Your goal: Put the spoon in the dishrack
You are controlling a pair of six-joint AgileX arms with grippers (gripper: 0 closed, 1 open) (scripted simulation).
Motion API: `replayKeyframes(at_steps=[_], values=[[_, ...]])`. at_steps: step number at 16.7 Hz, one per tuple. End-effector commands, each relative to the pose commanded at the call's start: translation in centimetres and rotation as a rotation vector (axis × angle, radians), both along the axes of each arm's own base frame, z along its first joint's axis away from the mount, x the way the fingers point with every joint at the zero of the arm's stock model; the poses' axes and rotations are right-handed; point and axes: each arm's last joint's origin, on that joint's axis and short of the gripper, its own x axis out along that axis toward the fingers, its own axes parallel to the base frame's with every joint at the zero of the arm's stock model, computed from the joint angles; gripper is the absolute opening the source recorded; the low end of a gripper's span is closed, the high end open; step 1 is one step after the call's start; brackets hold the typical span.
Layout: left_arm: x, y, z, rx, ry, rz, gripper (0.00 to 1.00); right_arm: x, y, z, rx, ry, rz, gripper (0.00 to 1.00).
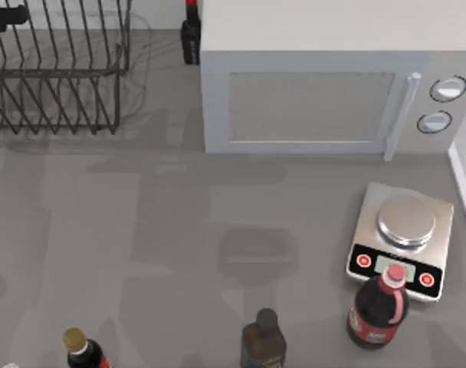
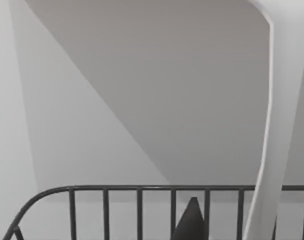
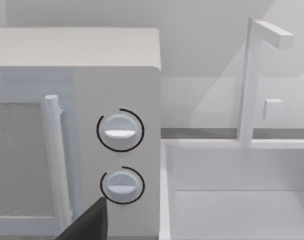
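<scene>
The dishrack (image 1: 57, 73), a dark wire rack, stands at the table's far left corner. My left gripper (image 1: 4, 15) hovers over the rack's far left edge, with a small red bit just below it at the picture's edge. In the left wrist view the white spoon (image 2: 278, 125) runs long and slim away from the gripper. It is held above the dishrack's top rail (image 2: 142, 189), and one dark fingertip (image 2: 192, 222) shows beside it. A dark part of my right gripper (image 3: 87, 225) faces the microwave's knobs.
A white microwave (image 1: 317, 100) fills the back middle, with a dark bottle (image 1: 191, 34) behind its left corner. A kitchen scale (image 1: 404, 238) sits at the right. A cola bottle (image 1: 380, 308) and two more bottles (image 1: 264, 341) (image 1: 83, 351) line the front edge. A white sink (image 3: 242, 180) lies right of the microwave.
</scene>
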Motion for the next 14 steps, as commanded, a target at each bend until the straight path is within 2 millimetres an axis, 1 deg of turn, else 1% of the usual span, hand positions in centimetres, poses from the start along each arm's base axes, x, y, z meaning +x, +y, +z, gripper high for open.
replayKeyframes(at_steps=[8,9,14], values=[[0.00,0.00,0.00,0.000,0.000,0.000,0.98,0.00,0.00,0.00,0.000,0.000,0.000,1.00],[0.00,0.00,0.00,0.000,0.000,0.000,1.00,0.00,0.00,0.00,0.000,0.000,0.000,1.00],[0.00,0.00,0.00,0.000,0.000,0.000,1.00,0.00,0.00,0.00,0.000,0.000,0.000,1.00]])
